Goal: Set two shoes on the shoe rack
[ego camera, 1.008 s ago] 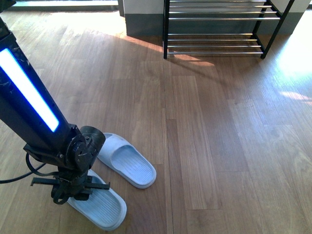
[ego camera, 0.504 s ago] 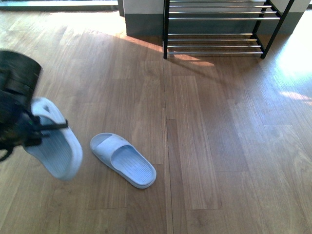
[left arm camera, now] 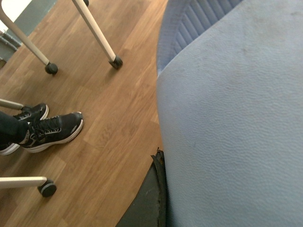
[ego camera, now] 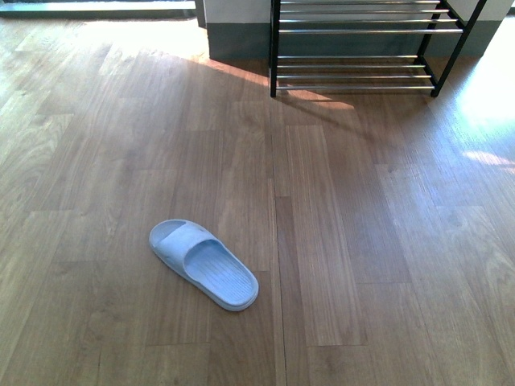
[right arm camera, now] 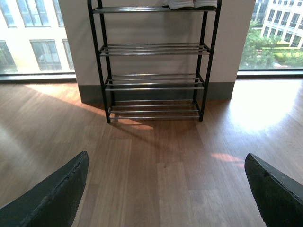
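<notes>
Right wrist view: tool (right arm camera: 165,153) gapes toward shoe rack (right arm camera: 154,48).

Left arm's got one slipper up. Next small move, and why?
Probably carry the held slipper forward toward the shoe rack. It fills the left wrist view, pinched by the left gripper, well off the floor; the rack's lower tiers look bare. The second slipper lies on the floor; the right gripper is open, empty.

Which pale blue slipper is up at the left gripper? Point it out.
The held slipper filling the left wrist view, against the left gripper and well above the floor. The other slipper lies flat on it in the front view.
</notes>
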`<state>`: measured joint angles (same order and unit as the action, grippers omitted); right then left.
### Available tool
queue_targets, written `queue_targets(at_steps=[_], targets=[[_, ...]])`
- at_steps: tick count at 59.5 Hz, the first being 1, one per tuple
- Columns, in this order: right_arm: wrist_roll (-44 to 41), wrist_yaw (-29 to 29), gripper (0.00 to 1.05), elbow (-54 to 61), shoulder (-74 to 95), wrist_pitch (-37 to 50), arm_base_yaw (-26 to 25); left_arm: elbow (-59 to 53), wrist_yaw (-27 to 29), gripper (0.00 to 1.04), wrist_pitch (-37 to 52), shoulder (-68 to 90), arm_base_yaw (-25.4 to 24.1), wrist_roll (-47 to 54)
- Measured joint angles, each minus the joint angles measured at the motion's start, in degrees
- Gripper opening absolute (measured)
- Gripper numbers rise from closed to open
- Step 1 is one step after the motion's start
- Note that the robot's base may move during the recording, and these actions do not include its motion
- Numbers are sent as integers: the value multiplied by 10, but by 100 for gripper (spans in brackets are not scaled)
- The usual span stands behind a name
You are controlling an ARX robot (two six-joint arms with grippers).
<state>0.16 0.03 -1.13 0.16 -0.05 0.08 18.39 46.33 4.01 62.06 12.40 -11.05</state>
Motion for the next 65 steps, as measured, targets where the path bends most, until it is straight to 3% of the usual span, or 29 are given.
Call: queue_targets(at_steps=[57, 59, 61, 62, 65], targets=[[0, -2, 96, 0, 0, 0, 0, -8, 4, 2, -3, -45, 4, 9], [-12, -50, 96, -4, 12, -12, -12, -8, 6, 2, -3, -45, 3, 9], [-35, -163, 96, -12, 61, -19, -43, -8, 7, 2, -3, -45, 2, 9], [-45, -192, 96, -13, 92, -8, -45, -8, 6, 2, -3, -45, 3, 9], [-68, -211, 96, -12, 198, 56, -26, -8, 4, 2, -3, -45, 4, 9]])
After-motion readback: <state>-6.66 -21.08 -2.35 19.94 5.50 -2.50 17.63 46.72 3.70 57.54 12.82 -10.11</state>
